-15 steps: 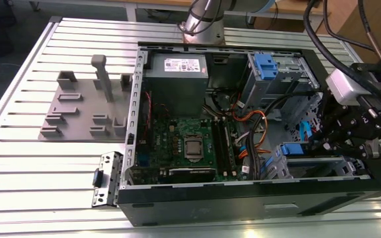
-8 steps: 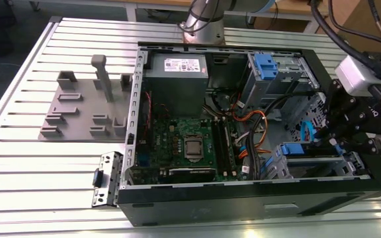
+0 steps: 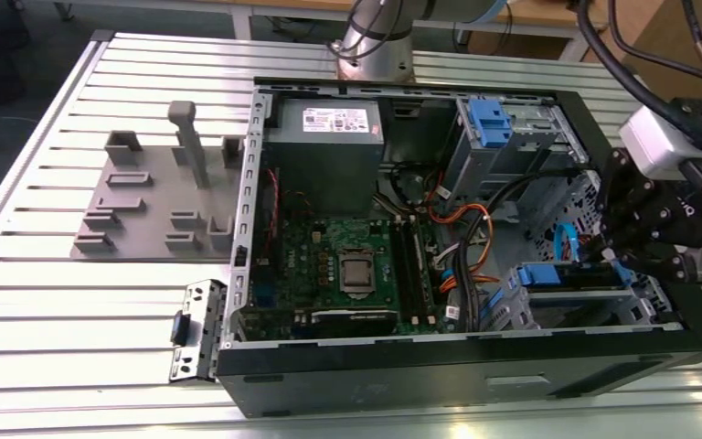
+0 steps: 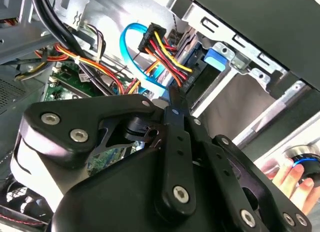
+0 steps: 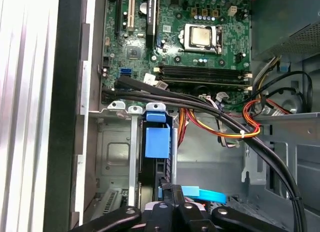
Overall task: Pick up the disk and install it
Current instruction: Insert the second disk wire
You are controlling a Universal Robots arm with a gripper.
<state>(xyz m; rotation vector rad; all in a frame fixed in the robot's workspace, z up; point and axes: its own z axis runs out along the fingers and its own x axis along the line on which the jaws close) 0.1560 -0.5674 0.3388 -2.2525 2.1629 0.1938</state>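
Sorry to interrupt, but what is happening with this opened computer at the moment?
A single robot arm is working inside an open computer case lying on a slatted table. Its gripper is at the drive bay in the case's corner on the exterior view's right, right by the blue-framed disk standing on edge in that bay. In the second wrist view, a person's hand shows near the case's edge.

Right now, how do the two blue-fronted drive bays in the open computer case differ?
In the exterior view, the upper bay sits far from the gripper, at the case's back; the lower bay lies right beside the gripper. The upper bay's blue piece is a large, broad block; the lower bay's runs as a blue strip. Both sit in grey metal cages.
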